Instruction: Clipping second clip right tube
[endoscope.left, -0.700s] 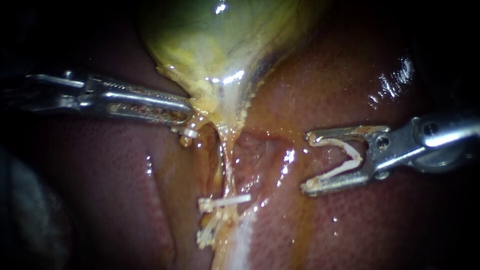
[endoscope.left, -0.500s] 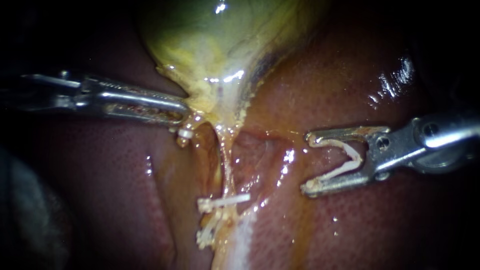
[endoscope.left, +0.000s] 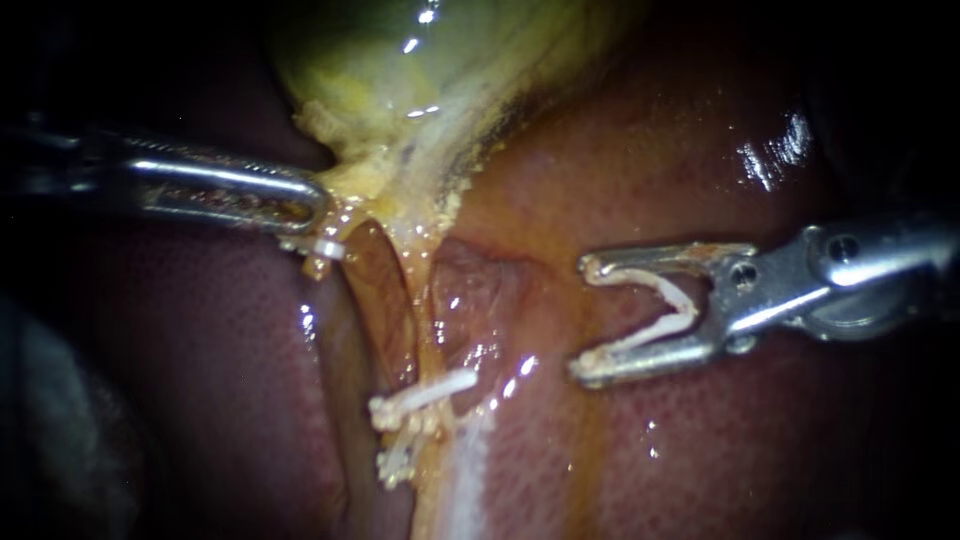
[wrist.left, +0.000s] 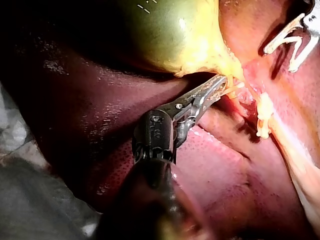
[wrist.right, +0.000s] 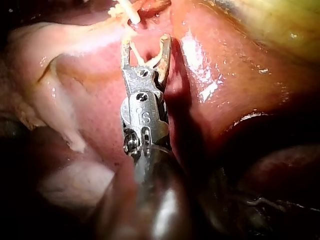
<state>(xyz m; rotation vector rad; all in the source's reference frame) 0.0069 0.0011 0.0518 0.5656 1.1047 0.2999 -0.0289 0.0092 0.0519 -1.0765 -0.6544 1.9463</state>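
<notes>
My left instrument (endoscope.left: 305, 205) comes in from the left, jaws shut on the yellow neck of the gallbladder (endoscope.left: 400, 60), holding it taut; the left wrist view shows the same grip (wrist.left: 222, 85). Below the neck one thin tube, the right one, runs down; the left one is already cut, its clipped stub hanging by the left jaws; the right tube (endoscope.left: 425, 300) carries a white clip (endoscope.left: 425, 395) low down, and another clip (endoscope.left: 395, 462) sits below it. My right instrument (endoscope.left: 585, 318) stands to the right of the right tube, apart from it, jaws wide with an open white clip (endoscope.left: 660, 310) seated between them. It also shows in the right wrist view (wrist.right: 145, 47).
Red-brown liver (endoscope.left: 700, 450) surrounds the right tube on both sides. A small white piece (endoscope.left: 325, 248) sits just under the left jaws' tip. A lump of tissue (endoscope.left: 475, 300) lies between the right tube and my right instrument.
My left instrument has pulled the gallbladder neck further left and up, drawing the cut, clipped stub further from the right tube. The whole view shifted left; my right instrument barely moved against the tissue.
</notes>
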